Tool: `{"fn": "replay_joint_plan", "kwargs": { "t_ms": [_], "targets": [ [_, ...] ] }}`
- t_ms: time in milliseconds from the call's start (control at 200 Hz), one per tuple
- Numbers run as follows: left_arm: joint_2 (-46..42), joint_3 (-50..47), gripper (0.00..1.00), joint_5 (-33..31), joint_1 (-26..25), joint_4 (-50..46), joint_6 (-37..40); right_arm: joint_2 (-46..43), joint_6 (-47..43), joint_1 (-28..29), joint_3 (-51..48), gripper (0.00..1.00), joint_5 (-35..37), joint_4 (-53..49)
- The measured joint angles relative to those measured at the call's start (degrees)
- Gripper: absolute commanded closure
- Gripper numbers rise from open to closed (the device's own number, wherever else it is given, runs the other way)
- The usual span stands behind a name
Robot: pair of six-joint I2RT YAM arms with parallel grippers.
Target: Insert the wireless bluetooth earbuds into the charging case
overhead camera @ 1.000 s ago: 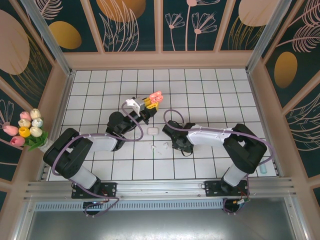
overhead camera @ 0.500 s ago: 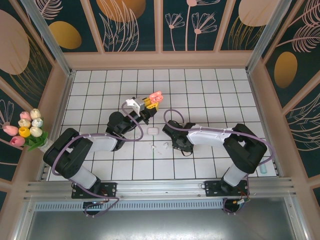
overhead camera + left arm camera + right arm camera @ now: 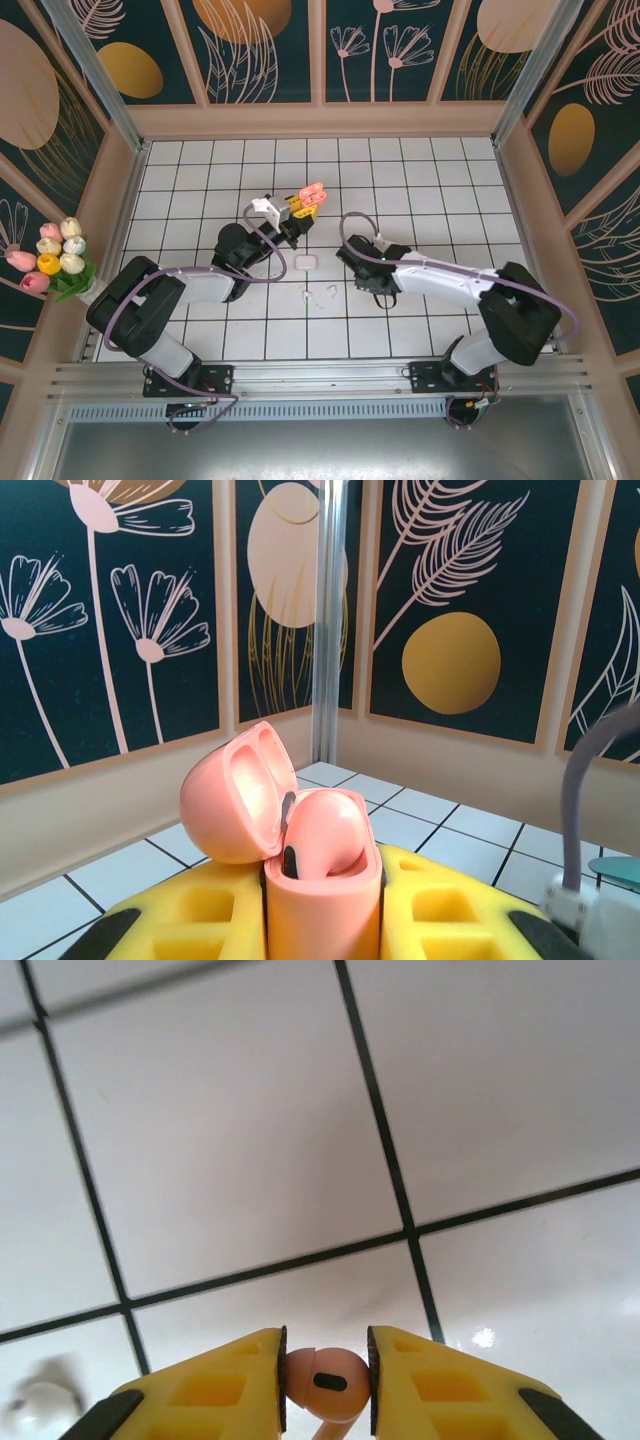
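Wireless bluetooth earbuds (image 3: 308, 294) are sitting in two places. Nearest to me, the right gripper (image 3: 325, 1388) is clamping one salmon-pink earbud (image 3: 322, 1378) across its rounded head. The yellow fingers (image 3: 215, 1395) are pressing on both sides, with the stem hanging below, just above the white tiled floor (image 3: 250, 1140). Beside that arm, two white earbuds are lying loose on the tiles, near each other, with a small white case (image 3: 306, 262) resting a little farther back. Farther again, the left gripper (image 3: 322, 912) is squeezing the pink charging case (image 3: 320, 890) low on its body, with the lid (image 3: 235, 800) standing open and the top left clear. A pink bud is already sitting inside. My read on handling: these buds are looking very light, hard and glossy, so weight is not the worry, slipping is. A rounded shell between flat pads is likely wanting to squirt out or twist if it is pinched off-centre. Taking the head across its widest part, as now, seems the right hold, since it is leaving the stem free to go into a well first. The case is looking rigid but its hinge is probably delicate, so pressing on the lid is worth avoiding. Gripping it low on the body is keeping the opening free.
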Motion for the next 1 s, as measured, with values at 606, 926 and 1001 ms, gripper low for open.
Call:
{"fn": "replay_joint_plan", "kwargs": {
  "t_ms": [606, 926, 1001],
  "targets": [
    [1.9, 0.7, 1.00, 4.8, 0.0, -1.6, 0.0, -12.7, -21.5, -10.4, 14.6, 0.73, 1.1, 11.4],
    [4.5, 4.6, 1.00, 11.1, 0.0, -4.2, -0.2, -8.3, -32.0, -10.5, 20.9, 0.73, -5.4, 19.0],
    [4.8, 5.3, 1.00, 12.1, 0.0, -4.6, -0.2, -7.6, -33.9, -10.5, 20.9, 0.73, -7.2, 19.8]
  ]
}}
